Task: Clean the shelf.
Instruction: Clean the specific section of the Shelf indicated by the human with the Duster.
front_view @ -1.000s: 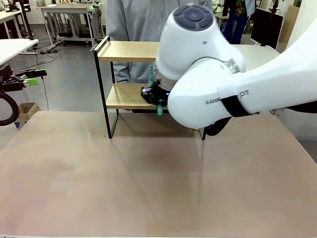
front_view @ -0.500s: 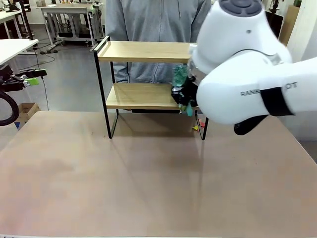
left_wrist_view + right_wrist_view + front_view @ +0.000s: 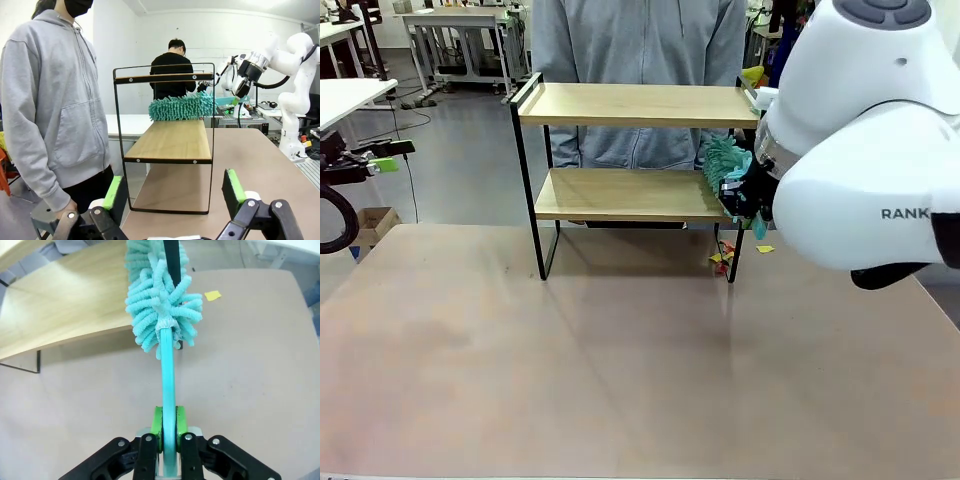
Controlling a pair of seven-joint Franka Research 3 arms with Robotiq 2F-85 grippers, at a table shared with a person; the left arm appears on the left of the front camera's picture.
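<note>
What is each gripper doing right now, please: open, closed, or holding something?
The left gripper is open, holding nothing.
The right gripper is closed on the handle of the teal microfibre duster.

One shelf (image 3: 620, 104), with two wooden boards. One teal duster (image 3: 722, 165) at its right end. Two grippers: left gripper (image 3: 173, 192), right gripper (image 3: 168, 426). Two people: a person in grey (image 3: 640, 40) at the far side, a person in black (image 3: 172, 75) farther off. A few paper scraps (image 3: 723, 257) near the shelf's right foot, exact number unclear.
</note>
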